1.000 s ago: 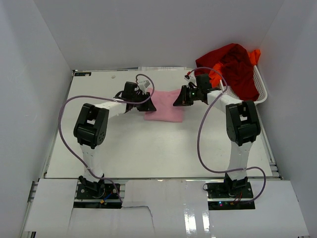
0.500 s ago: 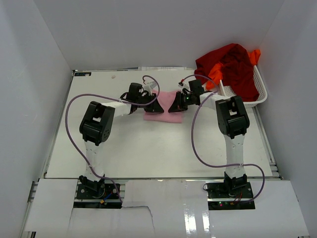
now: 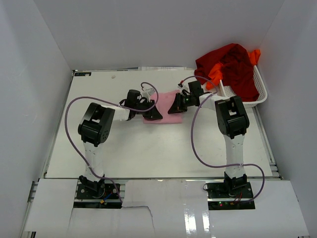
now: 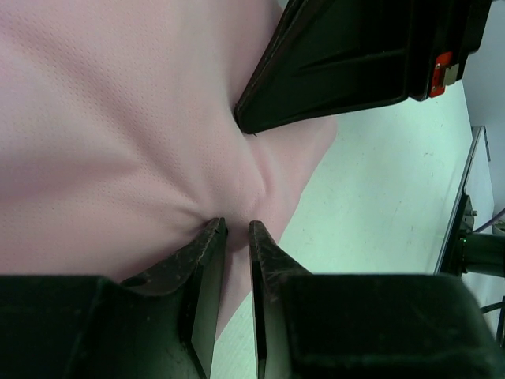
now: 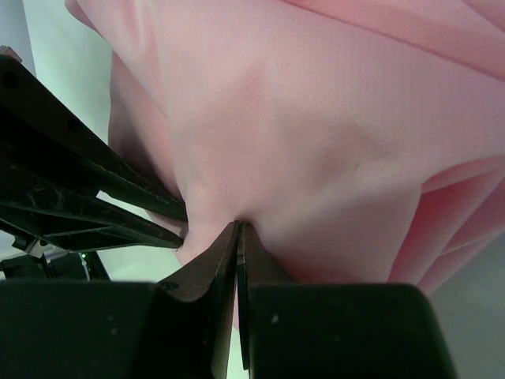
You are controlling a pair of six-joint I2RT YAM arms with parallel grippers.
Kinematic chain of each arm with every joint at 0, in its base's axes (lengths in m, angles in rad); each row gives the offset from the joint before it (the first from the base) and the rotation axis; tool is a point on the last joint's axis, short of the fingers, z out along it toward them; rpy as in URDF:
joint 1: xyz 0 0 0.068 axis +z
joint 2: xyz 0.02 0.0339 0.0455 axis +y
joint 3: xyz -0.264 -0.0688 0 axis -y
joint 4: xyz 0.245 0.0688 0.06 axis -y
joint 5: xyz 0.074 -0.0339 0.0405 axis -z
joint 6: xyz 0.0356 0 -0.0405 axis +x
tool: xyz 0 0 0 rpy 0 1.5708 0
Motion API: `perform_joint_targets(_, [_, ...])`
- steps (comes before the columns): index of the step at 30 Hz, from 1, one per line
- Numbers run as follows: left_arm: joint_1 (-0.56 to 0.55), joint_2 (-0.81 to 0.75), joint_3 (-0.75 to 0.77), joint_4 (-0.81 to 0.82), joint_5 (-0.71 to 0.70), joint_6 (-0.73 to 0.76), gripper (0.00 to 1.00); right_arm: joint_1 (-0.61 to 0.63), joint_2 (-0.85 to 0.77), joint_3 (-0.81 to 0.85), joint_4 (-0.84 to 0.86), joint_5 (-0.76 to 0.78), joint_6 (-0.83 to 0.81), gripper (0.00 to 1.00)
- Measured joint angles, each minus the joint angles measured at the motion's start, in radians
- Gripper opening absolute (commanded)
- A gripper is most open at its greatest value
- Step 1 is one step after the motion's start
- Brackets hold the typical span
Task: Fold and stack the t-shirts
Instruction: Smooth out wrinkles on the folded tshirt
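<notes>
A light pink t-shirt (image 3: 167, 110), folded small, lies on the table between my arms. My left gripper (image 3: 154, 114) is at its near left edge, jaws nearly together with the tips slightly apart on the pink cloth (image 4: 142, 118). My right gripper (image 3: 175, 108) is at its right edge, jaws tight on a fold of the pink cloth (image 5: 316, 118), tips (image 5: 237, 225). Each gripper shows in the other's wrist view, very close. A dark red t-shirt (image 3: 231, 64) and a bright orange one (image 3: 216, 74) are heaped in the basket.
A white plastic mesh basket (image 3: 258, 89) stands at the back right, next to the right arm. White walls enclose the table on three sides. Purple cables loop from both arms over the table.
Both grippers have closed in on the pink shirt from its sides. The left gripper has moved right and toward the near edge of the shirt. The shirt looks about as wide as before.
</notes>
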Motion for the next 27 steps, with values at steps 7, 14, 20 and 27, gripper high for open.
perform_joint_targets(7, [0.043,-0.071,-0.117,0.050,-0.050,-0.014,0.30,0.002,0.000,0.000,-0.006,0.000,-0.006,0.08])
perform_joint_targets(14, [0.097,-0.195,-0.186,-0.050,-0.249,-0.003,0.31,0.002,0.000,0.000,-0.026,0.009,-0.015,0.08])
perform_joint_targets(20, [0.137,-0.256,-0.204,-0.151,-0.321,-0.008,0.32,0.002,0.000,0.000,-0.031,0.017,-0.027,0.08])
perform_joint_targets(27, [0.157,-0.295,-0.242,-0.180,-0.302,-0.048,0.32,0.002,0.000,0.000,-0.033,0.019,-0.027,0.08])
